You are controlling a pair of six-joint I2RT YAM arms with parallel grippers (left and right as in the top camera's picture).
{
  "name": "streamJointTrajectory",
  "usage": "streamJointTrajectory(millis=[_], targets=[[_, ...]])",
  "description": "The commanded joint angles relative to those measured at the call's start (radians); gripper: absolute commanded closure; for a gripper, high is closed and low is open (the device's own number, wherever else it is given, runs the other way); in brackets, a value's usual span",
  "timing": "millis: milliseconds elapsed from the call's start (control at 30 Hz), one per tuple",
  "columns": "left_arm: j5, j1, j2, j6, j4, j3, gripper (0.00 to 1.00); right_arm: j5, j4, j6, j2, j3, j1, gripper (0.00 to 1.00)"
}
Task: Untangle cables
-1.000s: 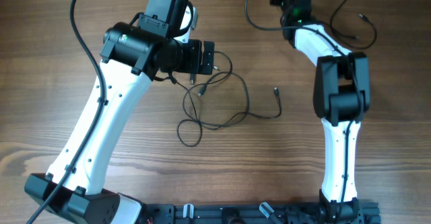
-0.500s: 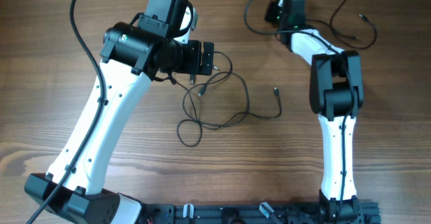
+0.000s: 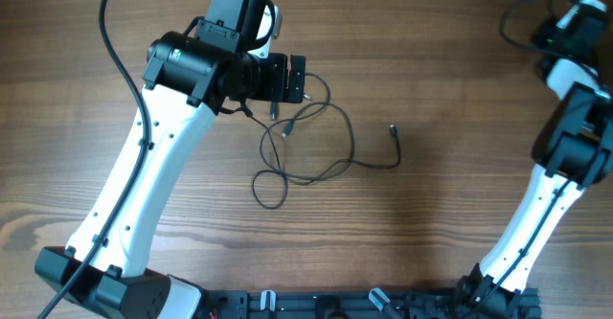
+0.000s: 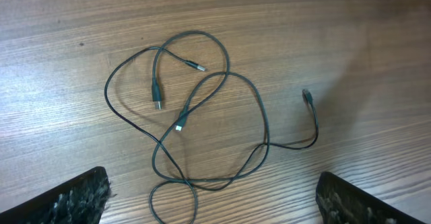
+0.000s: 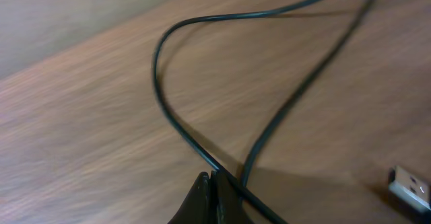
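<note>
A tangle of thin black cables [image 3: 308,139] lies on the wooden table at the centre, with one plug end [image 3: 392,127] off to its right. In the left wrist view the tangle [image 4: 202,116] lies spread below my left gripper [image 4: 212,207], which is open and empty above it. In the overhead view the left gripper [image 3: 297,78] hovers at the tangle's upper edge. My right gripper [image 5: 214,196] is shut on a separate black cable [image 5: 168,109]. In the overhead view it [image 3: 549,34] is at the far right top corner, with a loop of the right arm's own lead beside it.
A metal plug [image 5: 407,183] lies at the lower right of the right wrist view. The left arm's own thick black lead [image 3: 113,51] runs down the left side of the table. The table's right edge is close to the right arm.
The right arm has swung from the top middle to the far right top corner, taking its black cable along. The left arm and the central tangle have not moved.
</note>
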Motion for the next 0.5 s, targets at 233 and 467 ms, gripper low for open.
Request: streamJointTrajectory(millis=[233, 467], targets=[[0.047, -0.002, 0.007, -0.006, 0.032, -0.005, 0.00, -0.072, -0.167, 0.031, -0.209, -0.039, 0.010, 0.95], [-0.099, 0.013, 0.007, -0.086, 0.092, -0.005, 0.00, -0.435, -0.584, 0.023, -0.619, -0.039, 0.238, 0.16]])
